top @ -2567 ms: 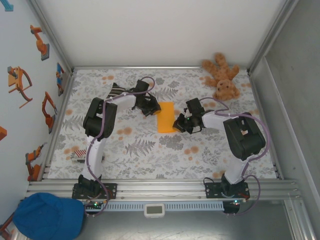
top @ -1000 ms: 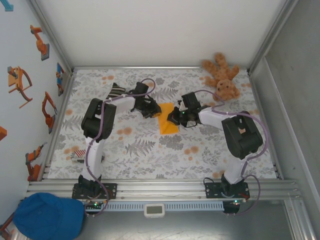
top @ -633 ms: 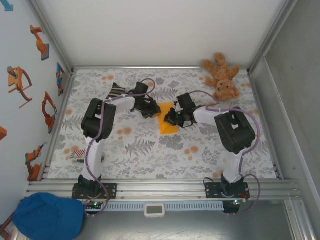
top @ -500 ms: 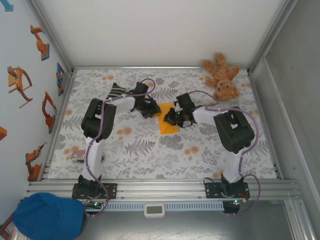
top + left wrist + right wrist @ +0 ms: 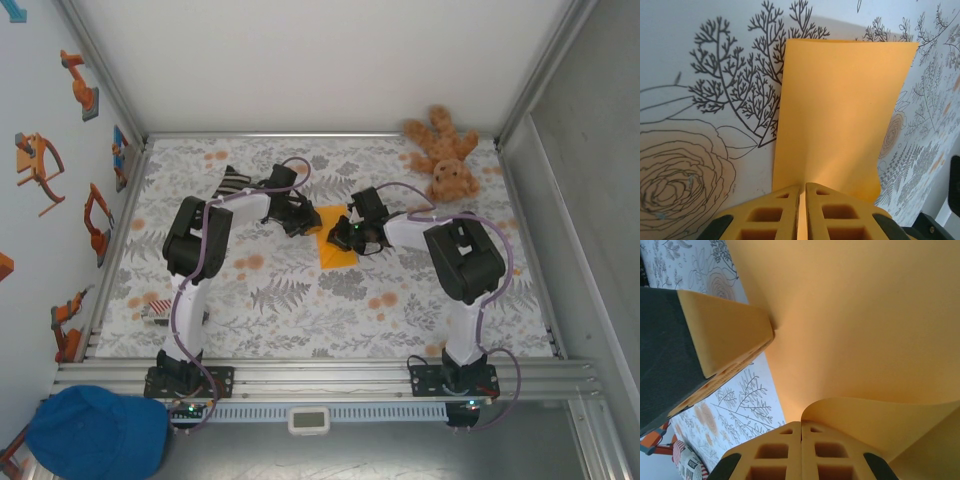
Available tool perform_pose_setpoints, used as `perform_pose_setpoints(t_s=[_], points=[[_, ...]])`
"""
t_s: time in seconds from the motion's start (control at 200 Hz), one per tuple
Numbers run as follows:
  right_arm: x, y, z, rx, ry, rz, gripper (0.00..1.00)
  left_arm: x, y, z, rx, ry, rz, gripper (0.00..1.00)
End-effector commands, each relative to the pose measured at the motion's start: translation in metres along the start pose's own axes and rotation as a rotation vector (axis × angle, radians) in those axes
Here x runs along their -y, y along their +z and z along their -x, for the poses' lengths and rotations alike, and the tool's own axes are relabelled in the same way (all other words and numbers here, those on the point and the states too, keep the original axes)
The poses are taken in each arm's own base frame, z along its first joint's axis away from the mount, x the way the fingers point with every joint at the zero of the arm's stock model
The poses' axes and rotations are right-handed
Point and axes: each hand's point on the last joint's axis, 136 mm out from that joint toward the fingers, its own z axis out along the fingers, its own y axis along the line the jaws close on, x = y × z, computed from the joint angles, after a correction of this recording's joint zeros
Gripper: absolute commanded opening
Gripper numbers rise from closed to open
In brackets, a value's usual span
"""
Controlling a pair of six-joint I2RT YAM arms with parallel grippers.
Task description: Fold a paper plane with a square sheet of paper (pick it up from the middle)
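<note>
The thin orange-yellow sheet of paper (image 5: 336, 243) lies near the middle of the table, between the two arms. It is longer than it is wide. In the left wrist view most of it lies flat on the cloth. In the right wrist view one edge is lifted and curls over.

The left gripper (image 5: 306, 222) is at the left side of the paper. Its yellow fingers (image 5: 772, 220) are pressed together on the near edge, with a thin bit of paper showing between them. The right gripper (image 5: 347, 236) is at the right side. Its yellow fingers (image 5: 772, 457) are squeezed tight on the lifted, curled edge. The two grippers are very close to each other, with the paper between them.

The table has a pale cloth with grey leaves and orange flowers (image 5: 300, 300). A black-and-white striped sock (image 5: 232, 182) lies behind the left arm. A fuzzy brown teddy bear (image 5: 445, 152) lies in the far right corner, well apart from the paper. A round blue cap (image 5: 95, 432) sits off the table, near the left arm's base.
</note>
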Motion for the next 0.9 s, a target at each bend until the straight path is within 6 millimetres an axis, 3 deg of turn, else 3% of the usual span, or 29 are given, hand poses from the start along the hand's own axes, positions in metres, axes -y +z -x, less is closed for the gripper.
perform_pose_setpoints(t_s=[0.0,0.896], points=[[-0.0108,0.0024,0.0072,0.023,-0.01,0.018,0.0,-0.0421,0.0199,-0.0139,-0.052,-0.057,0.124,0.12],[-0.0094,0.0114,0.0039,-0.004,-0.013,0.022,0.0,-0.0429,0.021,-0.0142,-0.055,-0.06,0.124,0.12]])
